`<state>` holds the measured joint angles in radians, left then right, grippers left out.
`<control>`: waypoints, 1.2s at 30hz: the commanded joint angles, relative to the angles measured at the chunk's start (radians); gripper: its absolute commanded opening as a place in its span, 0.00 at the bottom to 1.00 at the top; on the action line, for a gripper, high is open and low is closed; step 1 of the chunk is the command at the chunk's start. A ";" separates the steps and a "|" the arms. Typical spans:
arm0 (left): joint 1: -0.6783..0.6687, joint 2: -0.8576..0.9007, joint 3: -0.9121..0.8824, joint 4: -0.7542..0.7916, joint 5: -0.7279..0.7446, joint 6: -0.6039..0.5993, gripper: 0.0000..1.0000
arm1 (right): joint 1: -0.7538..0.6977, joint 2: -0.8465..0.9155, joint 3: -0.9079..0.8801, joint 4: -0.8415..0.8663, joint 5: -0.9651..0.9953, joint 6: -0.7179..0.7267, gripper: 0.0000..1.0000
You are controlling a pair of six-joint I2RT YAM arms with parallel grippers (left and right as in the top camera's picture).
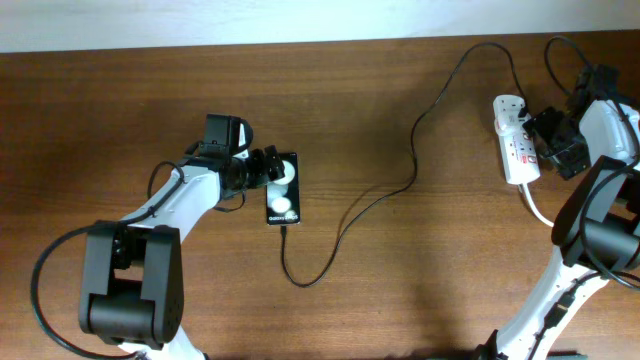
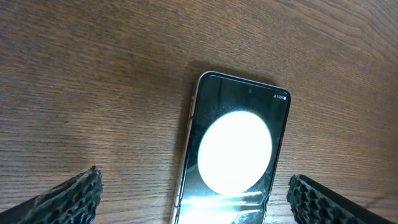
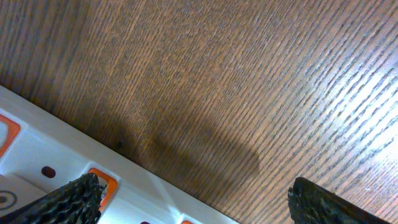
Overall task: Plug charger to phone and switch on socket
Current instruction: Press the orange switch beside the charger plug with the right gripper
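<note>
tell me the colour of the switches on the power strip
Orange-red switches on a white power strip, clearest in the right wrist view.

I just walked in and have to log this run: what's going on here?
Two robot arms work at a wooden table. The left arm's fingers hang open either side of the phone, not gripping it. The black cable runs from the power strip to one end of the phone and looks plugged in, though I can't confirm. The right arm's fingers are open over the power strip by its red switches.
</note>
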<state>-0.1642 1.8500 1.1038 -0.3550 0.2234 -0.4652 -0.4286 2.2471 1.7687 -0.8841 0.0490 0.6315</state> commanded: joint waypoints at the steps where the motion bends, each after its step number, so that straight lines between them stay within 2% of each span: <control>1: 0.001 0.002 0.012 0.001 -0.004 -0.008 0.99 | 0.031 0.050 -0.064 -0.040 -0.103 -0.051 0.99; 18: 0.001 0.001 0.012 0.001 -0.004 -0.008 0.99 | 0.091 0.050 -0.067 -0.059 -0.094 -0.059 0.99; 28: 0.001 0.001 0.012 0.001 -0.004 -0.008 0.99 | 0.074 0.050 -0.071 -0.087 -0.059 -0.068 0.99; 30: 0.001 0.001 0.012 0.001 -0.004 -0.008 0.99 | 0.052 0.049 -0.037 -0.139 -0.061 -0.161 0.99; 31: 0.001 0.001 0.012 0.001 -0.004 -0.008 0.99 | 0.043 0.048 -0.013 -0.158 -0.064 -0.264 0.99; 36: 0.001 0.001 0.012 0.001 -0.004 -0.008 0.99 | 0.043 0.047 0.046 -0.186 -0.083 -0.442 0.99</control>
<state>-0.1642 1.8500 1.1038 -0.3550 0.2234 -0.4652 -0.3798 2.2719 1.7786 -1.0599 -0.0368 0.3183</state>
